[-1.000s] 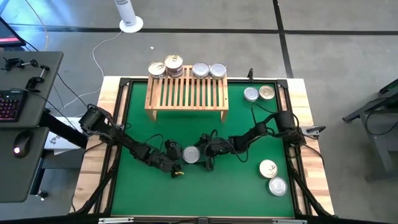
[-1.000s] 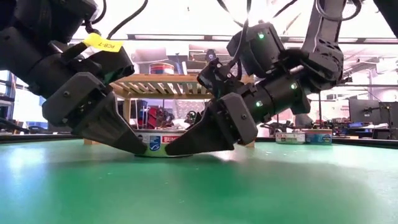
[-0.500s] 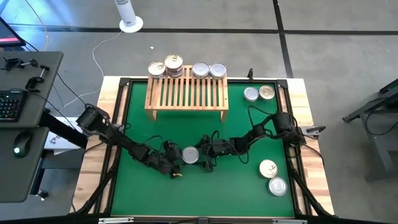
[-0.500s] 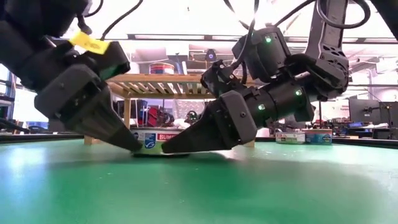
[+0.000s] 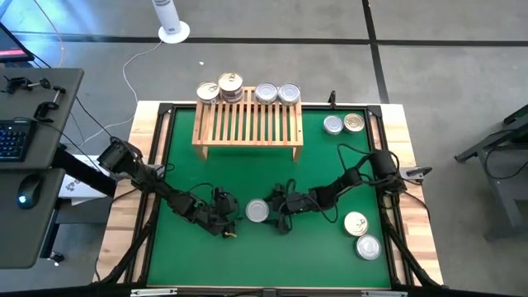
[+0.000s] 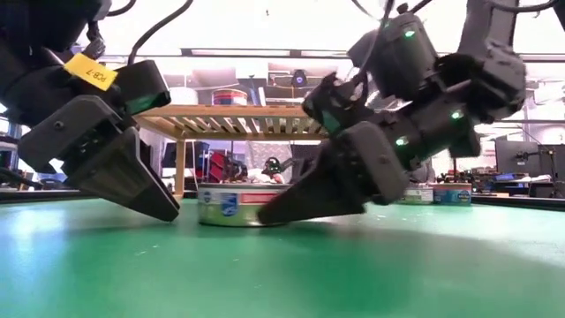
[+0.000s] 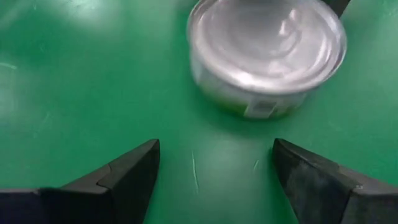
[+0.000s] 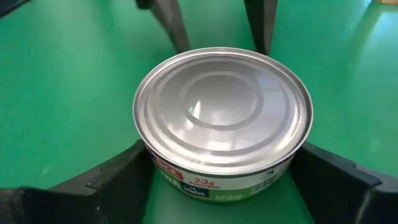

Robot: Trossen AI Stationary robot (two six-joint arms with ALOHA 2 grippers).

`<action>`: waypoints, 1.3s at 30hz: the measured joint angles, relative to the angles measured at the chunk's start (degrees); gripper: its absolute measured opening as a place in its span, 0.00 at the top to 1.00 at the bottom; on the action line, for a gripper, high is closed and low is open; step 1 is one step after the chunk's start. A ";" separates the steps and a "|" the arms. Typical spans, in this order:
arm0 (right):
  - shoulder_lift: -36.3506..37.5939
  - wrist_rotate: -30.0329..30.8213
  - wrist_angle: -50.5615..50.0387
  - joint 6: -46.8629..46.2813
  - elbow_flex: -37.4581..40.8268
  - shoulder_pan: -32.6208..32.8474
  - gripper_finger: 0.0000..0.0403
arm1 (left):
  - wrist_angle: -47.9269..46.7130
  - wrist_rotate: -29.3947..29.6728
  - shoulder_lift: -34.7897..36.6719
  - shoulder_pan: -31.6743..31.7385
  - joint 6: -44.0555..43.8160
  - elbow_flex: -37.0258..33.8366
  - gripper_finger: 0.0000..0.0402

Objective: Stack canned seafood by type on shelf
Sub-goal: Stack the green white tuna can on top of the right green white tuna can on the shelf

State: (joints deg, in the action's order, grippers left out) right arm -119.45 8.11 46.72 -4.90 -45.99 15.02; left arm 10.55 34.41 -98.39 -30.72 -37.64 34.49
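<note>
A silver-grey tin (image 5: 257,211) with a white, red and green label stands flat on the green mat, near its middle; it also shows as the tin (image 8: 221,118), the tin (image 6: 231,205) and the tin (image 7: 267,50). My right gripper (image 5: 272,213) reaches it from the table's right and is open around it. My left gripper (image 7: 214,146) is open and stands a short way off on the tin's left, pointing at it; in the low view the left gripper (image 6: 169,210) is clear of the tin. The light-wood shelf (image 5: 247,124) stands at the far side, with several tins along its far edge. My right gripper has the tin by its side wall (image 8: 155,165), between the two open fingers (image 8: 112,180). The fingers come slanting down from the table's right, low over the mat. The tin stands upright with its bottom on the mat.
Two tins (image 5: 343,124) lie at the mat's far right corner and two more tins (image 5: 361,235) near its right near corner. The mat has a dark raised frame (image 5: 157,165). Open green mat lies between the shelf and the grippers.
My left gripper has drawn back from the tin toward the table's left and near edge, and now stands apart from it. My right gripper has moved slightly toward the near edge, and the tin has slid along the mat with it.
</note>
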 joint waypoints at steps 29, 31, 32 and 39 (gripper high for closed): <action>11.18 3.03 -7.40 -8.05 10.40 2.40 0.16 | 7.60 0.82 0.00 -0.06 3.69 -0.12 0.26; 11.19 -0.49 -7.33 -9.19 10.40 1.43 0.14 | 8.76 0.81 0.00 -0.02 4.85 -0.12 0.26; 11.25 -2.66 -7.25 -9.59 10.40 0.81 0.12 | 9.27 0.81 0.00 0.00 5.19 -0.12 0.26; 11.32 -6.38 -5.72 -7.61 11.05 -0.99 0.02 | 9.44 0.99 0.00 0.09 5.32 -0.12 0.26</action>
State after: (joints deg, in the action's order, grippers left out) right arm -108.13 1.73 40.99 -12.51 -34.94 14.03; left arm 19.99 35.41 -98.39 -30.63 -32.32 34.37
